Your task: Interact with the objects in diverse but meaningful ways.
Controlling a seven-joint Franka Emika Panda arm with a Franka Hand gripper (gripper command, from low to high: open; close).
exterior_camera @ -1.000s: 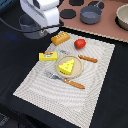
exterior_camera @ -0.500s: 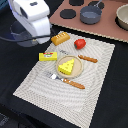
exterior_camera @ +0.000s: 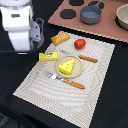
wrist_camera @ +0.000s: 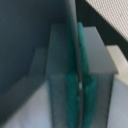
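Exterior view: one striped placemat [exterior_camera: 95,75] carrying one cheese wedge [exterior_camera: 66,65] on a plate [exterior_camera: 76,73] mid-mat, one bread loaf [exterior_camera: 60,38] and one red fruit [exterior_camera: 80,43] by its far edge, one yellow box [exterior_camera: 48,56]. One grey pot [exterior_camera: 90,14] sits beyond.

Wrist view: gripper [wrist_camera: 79,87] pads [wrist_camera: 86,100] pinching a thin grey object.

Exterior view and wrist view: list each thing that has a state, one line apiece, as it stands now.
Gripper: shut, holding a thin grey object.
Cheese wedge: lying on the plate, free.
Bread loaf: lying on the placemat, untouched.
Red fruit: resting on the placemat, free.
Yellow box: lying flat beside the plate.
Pot: upright on the brown board, no lid.
Fork: lying by the plate.
Knife: lying by the plate.
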